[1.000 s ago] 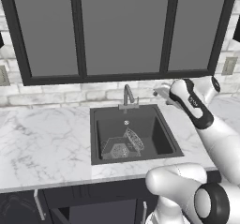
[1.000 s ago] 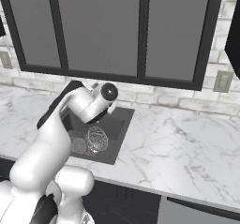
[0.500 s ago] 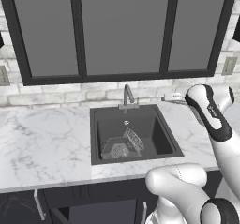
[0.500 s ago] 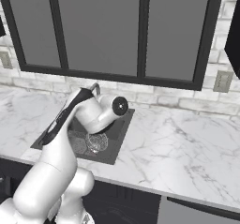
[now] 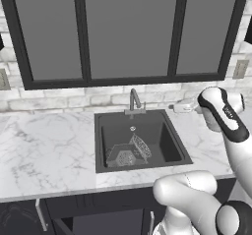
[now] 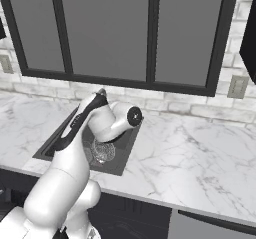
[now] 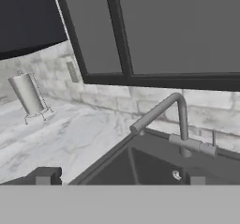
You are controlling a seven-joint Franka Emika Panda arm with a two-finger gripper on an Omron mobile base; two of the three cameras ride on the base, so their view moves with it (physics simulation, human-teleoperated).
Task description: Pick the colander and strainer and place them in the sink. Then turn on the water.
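White marble counter surrounds the sink (image 5: pixel 101 145), where the colander (image 5: pixel 119 156) and strainer (image 5: pixel 141 146) already lie. Spread and empty, the gripper (image 7: pixel 119 176) faces the faucet (image 7: pixel 169 117); its stiff, likely slick metal lever (image 7: pixel 213 138) wants a firm push

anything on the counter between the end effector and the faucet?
Nothing: in the left base view the marble counter is bare between the open end effector and the faucet; in the hand view its fingertips point at the faucet.
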